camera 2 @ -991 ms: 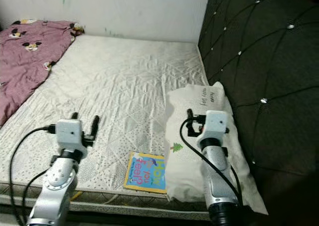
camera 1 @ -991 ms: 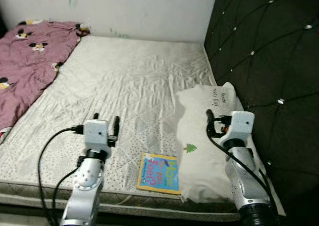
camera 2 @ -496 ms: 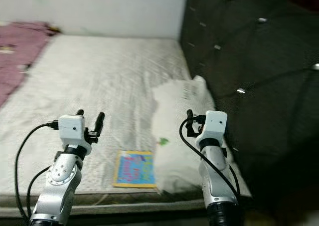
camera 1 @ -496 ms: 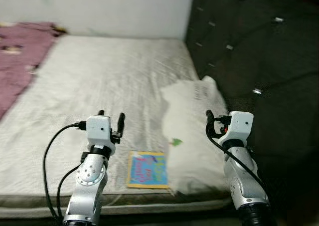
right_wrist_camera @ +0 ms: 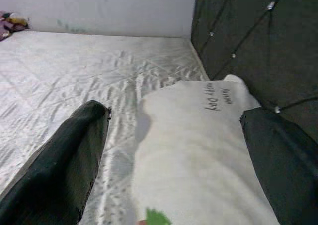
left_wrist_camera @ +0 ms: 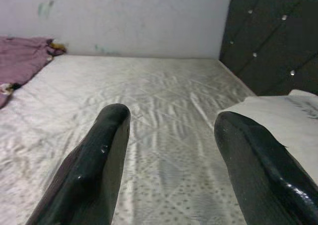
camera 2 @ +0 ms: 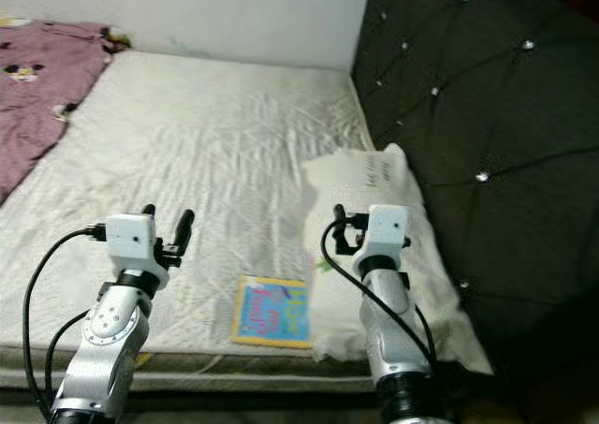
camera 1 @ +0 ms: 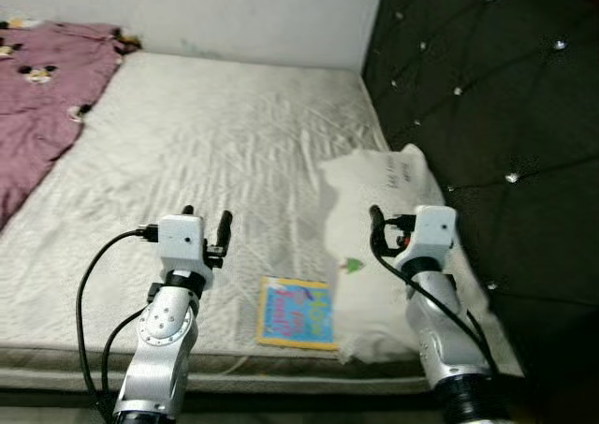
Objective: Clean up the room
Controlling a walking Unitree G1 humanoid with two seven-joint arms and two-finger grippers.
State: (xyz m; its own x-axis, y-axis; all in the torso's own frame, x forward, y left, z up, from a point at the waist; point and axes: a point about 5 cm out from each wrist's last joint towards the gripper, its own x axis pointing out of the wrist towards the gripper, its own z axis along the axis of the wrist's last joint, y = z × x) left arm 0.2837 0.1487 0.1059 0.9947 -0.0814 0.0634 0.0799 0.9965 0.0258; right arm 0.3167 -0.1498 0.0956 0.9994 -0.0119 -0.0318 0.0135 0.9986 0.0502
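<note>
1. Book [camera 1: 298,313]: colourful cover, lying flat near the foot edge of the bed [camera 1: 225,153], its right side touching or just under the edge of the white pillow [camera 1: 388,246]. Probably the item most plainly out of place, so the likely first pickup.
2. Pillow: white, printed lettering near its top corner and a small green tree mark low down. It lies along the bed's right side against the dark tufted headboard [camera 1: 487,96].
3. Left gripper [camera 1: 207,226]: raised over the mattress just left of the book, fingers spread apart, nothing between them. Its wrist view looks out across bare sheet toward the far wall.
4. Right gripper [camera 1: 391,227]: raised above the pillow, fingers wide apart, holding nothing. Its wrist view shows pillow fabric directly below.
5. Change over the last second: the whole scene slid and blurred, then settled, so the head camera turned (the things themselves did not move). Book and pillow lie together as before. Both grippers are still held up in front at the same pose, still empty.
6. Meaning for the task: no pickup begun. I judge the robot is still squaring up to the bed.
7. Further out: a maroon blanket [camera 1: 42,96] with a cartoon print is bunched at the far left corner, well apart from the book, also a candidate for tidying.
</note>
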